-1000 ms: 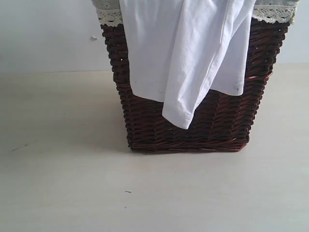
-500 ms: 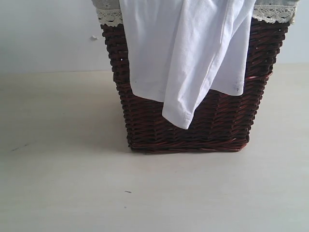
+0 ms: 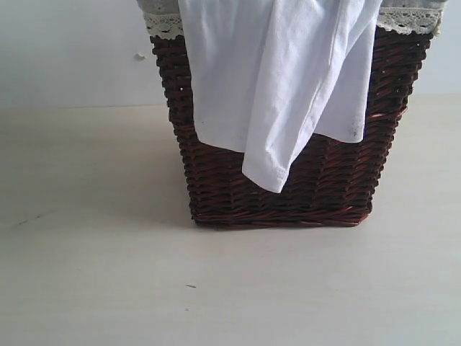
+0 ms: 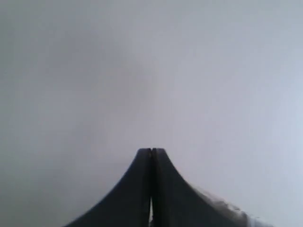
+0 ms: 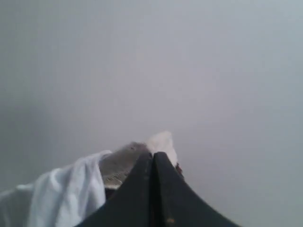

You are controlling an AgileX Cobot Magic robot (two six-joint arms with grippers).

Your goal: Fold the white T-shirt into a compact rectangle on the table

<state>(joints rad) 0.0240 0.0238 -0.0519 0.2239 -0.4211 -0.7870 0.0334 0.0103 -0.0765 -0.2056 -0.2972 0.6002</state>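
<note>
We see nothing changed: the soft white cotton T-shirt (image 3: 274, 79) still drapes down the front of the dark brown wicker basket (image 3: 331, 187) on the pale beige table (image 3: 94, 274). Our black left gripper (image 4: 151, 153) and black right gripper (image 5: 153, 156) are clenched, empty.

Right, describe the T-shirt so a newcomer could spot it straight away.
On the pale beige table stands a dark brown wicker basket. Hanging out of it, down the side facing the camera, is the white T-shirt. It is broad, smooth, plain cloth, unlike the narrow cream lace trim along the basket's top.
</note>
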